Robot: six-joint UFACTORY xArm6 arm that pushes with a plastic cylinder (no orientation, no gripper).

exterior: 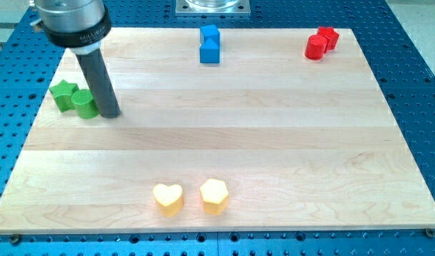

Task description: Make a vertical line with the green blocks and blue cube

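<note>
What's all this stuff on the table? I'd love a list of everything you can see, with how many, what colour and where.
green star block: 1, green, the view's left edge of the board, touching the green cylinder.
green cylinder: 1, green, just right of the star.
blue blocks: 2, blue, the view's top centre, touching each other; exact shapes hard to tell.
red blocks: 2, red, the view's top right, pressed together.
yellow heart block: 1, yellow, the view's bottom centre.
yellow hexagon block: 1, yellow, right of the heart, apart from it.
wooden board: 1, pale wood, on a blue perforated table.
my tip: 1, dark rod, right beside the green cylinder.
</note>
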